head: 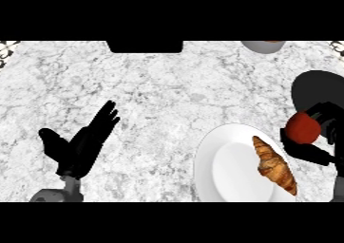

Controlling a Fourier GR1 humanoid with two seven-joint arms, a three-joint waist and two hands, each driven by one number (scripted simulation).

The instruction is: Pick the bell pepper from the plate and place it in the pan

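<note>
1. Bell pepper (301, 128): red, round, held off the plate, in the air at the view's right, betw. the white plate and the black pan.
2. Right hand (328, 142): black, curled round the pepper; fingers wrap its far/right side, thumb runs under it at lower left. Grasping the pepper, w/ most of the red body showing on the side toward the plate.
3. Pan (322, 88): black, round, at the right edge just beyond the hand; only part in view. Pepper's upper edge sits right at the pan's near rim, not inside it as far as I can tell.
4. Plate (227, 166): white, round, lower right of the counter, just left of the pepper. Cut by the view's lower edge.
5. Croissant (275, 165): golden brown, lying on the plate's right half, long axis running from upper left to lower right.
6. Left hand (83, 142): black, open, fingers straight and pointing up-right, thumb out to the left; resting at lower left, holding nothing, well apart from the plate.
7. Counter (161, 95): grey-white marble top.
8. Dark rectangular obj. (145, 46) at top centre, cut off; can't tell what it is.
9. Pale bowl-like item (262, 46) at top right, mostly cut off.
</note>
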